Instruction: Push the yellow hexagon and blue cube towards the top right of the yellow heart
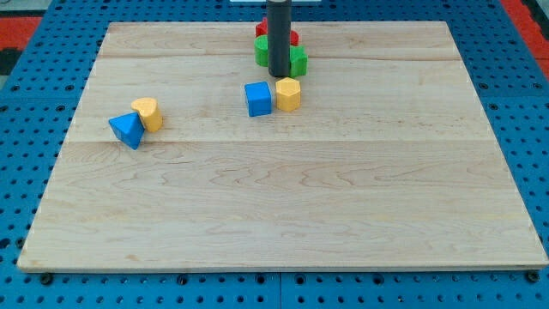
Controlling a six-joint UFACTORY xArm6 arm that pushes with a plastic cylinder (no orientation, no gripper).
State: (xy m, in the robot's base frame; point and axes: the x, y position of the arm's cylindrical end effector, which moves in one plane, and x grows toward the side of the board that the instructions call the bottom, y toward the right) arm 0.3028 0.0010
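The yellow hexagon (288, 93) and the blue cube (258, 99) sit side by side, with a small gap between them, at the upper middle of the wooden board (283, 197). The yellow heart (148, 113) lies at the view's left, touching a blue triangular block (127, 130) at its lower left. My rod comes down from the view's top; my tip (280, 75) rests just above the yellow hexagon, at its upper left edge, close to or touching it.
A green block (296, 59) and a red block (292, 37) sit behind my rod near the board's top edge, partly hidden by it. A blue pegboard (26, 129) surrounds the board.
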